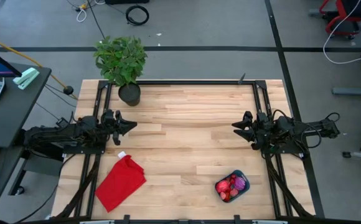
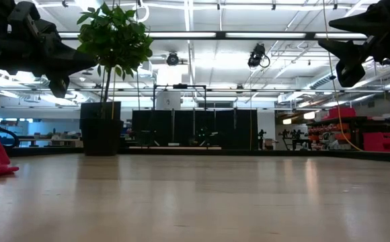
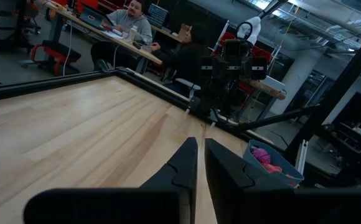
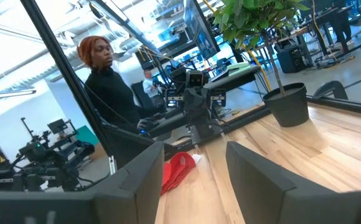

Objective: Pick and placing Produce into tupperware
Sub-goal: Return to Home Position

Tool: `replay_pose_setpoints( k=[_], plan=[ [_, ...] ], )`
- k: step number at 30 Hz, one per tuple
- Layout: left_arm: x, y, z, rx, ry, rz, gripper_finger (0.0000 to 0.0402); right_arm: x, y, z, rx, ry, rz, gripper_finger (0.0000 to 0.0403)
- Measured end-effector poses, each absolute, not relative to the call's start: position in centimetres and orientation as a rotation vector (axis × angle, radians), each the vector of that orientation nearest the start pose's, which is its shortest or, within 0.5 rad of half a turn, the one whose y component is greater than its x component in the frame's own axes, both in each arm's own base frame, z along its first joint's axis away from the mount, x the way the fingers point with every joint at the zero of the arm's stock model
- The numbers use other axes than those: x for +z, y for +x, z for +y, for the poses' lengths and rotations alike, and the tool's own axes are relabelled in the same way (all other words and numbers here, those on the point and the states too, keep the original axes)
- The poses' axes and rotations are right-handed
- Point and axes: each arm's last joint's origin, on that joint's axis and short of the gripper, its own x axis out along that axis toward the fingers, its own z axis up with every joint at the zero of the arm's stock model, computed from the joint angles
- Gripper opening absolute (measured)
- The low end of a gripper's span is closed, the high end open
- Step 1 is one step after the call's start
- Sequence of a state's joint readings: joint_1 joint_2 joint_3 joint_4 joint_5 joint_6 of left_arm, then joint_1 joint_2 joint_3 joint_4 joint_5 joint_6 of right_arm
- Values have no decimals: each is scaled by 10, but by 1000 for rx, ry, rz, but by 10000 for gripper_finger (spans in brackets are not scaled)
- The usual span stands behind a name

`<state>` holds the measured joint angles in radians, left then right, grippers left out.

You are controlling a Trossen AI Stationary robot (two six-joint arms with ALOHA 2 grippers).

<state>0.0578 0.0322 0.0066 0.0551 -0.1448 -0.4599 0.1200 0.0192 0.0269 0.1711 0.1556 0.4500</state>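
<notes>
The teal tupperware stands near the table's near right corner, with red, pink and purple produce piled inside it. The left wrist view also shows the tupperware and pink produce in it. My left gripper hovers shut above the table's left side, pointing right; its fingers hold nothing. My right gripper hovers open above the right side, pointing left, with nothing in the gap between its fingers. Both grippers are well above the table in the low view.
A red cloth lies on the table near the near left corner. A potted plant stands at the far left corner. Bare wood lies between the two arms. People sit at desks beyond the table.
</notes>
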Motion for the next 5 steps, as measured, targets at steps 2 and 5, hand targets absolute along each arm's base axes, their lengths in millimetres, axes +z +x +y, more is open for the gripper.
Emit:
replay_pose_setpoints(
  k=[2,5],
  plan=[
    [169,99,10,192,-459,-76,32,188,95,7,5,473,-183,183],
    [169,99,10,192,-459,-76,28,188,95,7,5,473,-183,183]
  ],
)
